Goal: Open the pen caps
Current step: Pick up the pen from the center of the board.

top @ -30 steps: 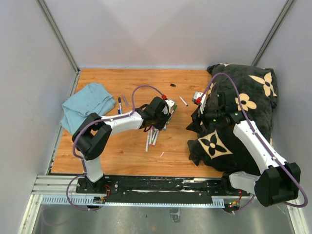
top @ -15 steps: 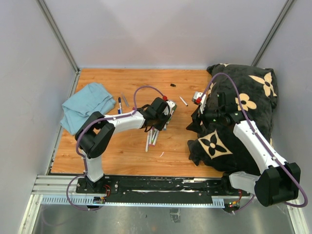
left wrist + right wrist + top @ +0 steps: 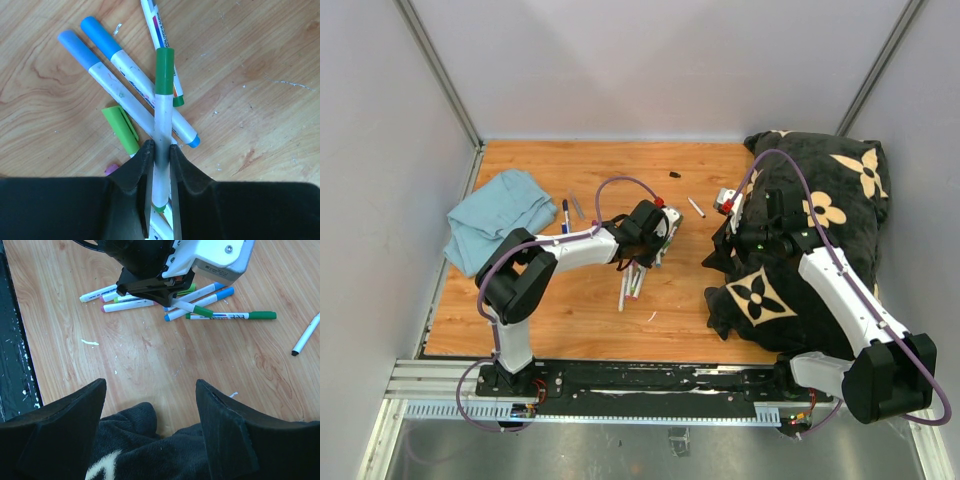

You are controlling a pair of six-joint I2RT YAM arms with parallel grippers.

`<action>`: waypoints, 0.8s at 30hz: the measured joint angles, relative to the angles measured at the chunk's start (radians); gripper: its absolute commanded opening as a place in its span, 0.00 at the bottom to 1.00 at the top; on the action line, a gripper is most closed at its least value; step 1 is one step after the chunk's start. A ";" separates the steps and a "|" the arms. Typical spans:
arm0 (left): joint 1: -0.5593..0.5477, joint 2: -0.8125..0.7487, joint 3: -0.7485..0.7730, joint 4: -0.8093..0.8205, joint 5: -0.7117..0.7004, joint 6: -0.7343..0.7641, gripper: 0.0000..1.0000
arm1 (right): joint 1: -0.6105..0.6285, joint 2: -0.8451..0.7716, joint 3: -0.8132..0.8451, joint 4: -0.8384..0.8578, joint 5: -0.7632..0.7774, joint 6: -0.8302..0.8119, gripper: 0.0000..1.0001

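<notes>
Two big things share my workspace: the wooden tabletop (image 3: pixel 570 310) and the black flower-print cushion (image 3: pixel 845 200), which covers the table's whole right side and spills its edge onto the wood near the middle. Walls close off the far and left edges, and a metal rail (image 3: pixel 620 378) runs along the near one. Bare wood lies open between the marker pile (image 3: pixel 632 280) and the near edge, and again toward the far wall. A crumpled light-blue cloth (image 3: pixel 495 225) sits against the left edge, with a blue-capped marker (image 3: pixel 565 215) just beside it.

My right gripper (image 3: pixel 150 385) hangs over the cushion's edge. Its fingers are spread wide with nothing between them, and bare wood lies ahead.

My left gripper (image 3: pixel 160 150) is down at the pile in the table's middle, pinched tight on the white barrel of one marker (image 3: pixel 161 125), with both pads touching it. That marker's green cap (image 3: pixel 164 70) is on. It sticks out ahead of my fingers and crosses over two markers whose blue caps (image 3: pixel 80 47) lie side by side to the left. A lime-green cap (image 3: pixel 121 129) lies just left of my fingers.

A printed marker (image 3: pixel 230 316), green at both ends, lies at the pile's far side. A lone white marker (image 3: pixel 695 207) lies apart toward the far edge. Beyond it is a tiny black piece (image 3: pixel 675 175), too small to tell whether it is a cap.
</notes>
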State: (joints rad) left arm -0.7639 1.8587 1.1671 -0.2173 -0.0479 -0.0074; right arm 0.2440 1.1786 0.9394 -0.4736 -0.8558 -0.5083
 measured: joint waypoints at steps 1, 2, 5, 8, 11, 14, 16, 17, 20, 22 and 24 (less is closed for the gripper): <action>0.000 0.000 0.000 -0.002 0.000 0.000 0.15 | 0.000 0.000 0.000 0.000 -0.001 0.000 0.74; 0.000 0.000 0.000 -0.002 -0.001 0.001 0.14 | 0.000 0.000 0.000 -0.002 -0.001 0.000 0.74; 0.000 0.000 0.000 -0.002 -0.002 0.002 0.11 | 0.000 0.000 0.000 -0.003 -0.007 0.000 0.74; -0.001 -0.001 0.000 -0.002 -0.003 0.002 0.09 | 0.000 0.000 0.000 -0.003 -0.010 0.000 0.74; -0.002 -0.022 -0.019 0.007 -0.002 0.002 0.06 | 0.000 0.000 0.000 -0.003 -0.018 0.001 0.74; -0.003 -0.087 -0.065 0.023 0.004 -0.002 0.04 | 0.000 0.003 0.000 -0.002 -0.038 0.003 0.74; -0.003 -0.146 -0.104 0.042 0.010 -0.010 0.01 | 0.000 0.006 0.000 -0.003 -0.053 0.007 0.73; -0.003 -0.183 -0.128 0.055 0.013 -0.018 0.01 | 0.000 0.007 0.000 -0.002 -0.061 0.011 0.73; -0.004 -0.297 -0.205 0.109 0.026 -0.043 0.00 | 0.000 0.007 0.000 0.003 -0.089 0.026 0.73; -0.003 -0.374 -0.264 0.153 0.036 -0.065 0.00 | 0.000 0.007 0.000 0.013 -0.113 0.042 0.73; -0.004 -0.444 -0.323 0.198 0.050 -0.090 0.00 | 0.000 0.006 0.000 0.029 -0.135 0.062 0.73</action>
State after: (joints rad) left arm -0.7677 1.4143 0.8444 -0.0193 0.0021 -0.0978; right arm 0.2440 1.1851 0.9394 -0.4442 -0.9909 -0.4461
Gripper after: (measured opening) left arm 0.184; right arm 0.732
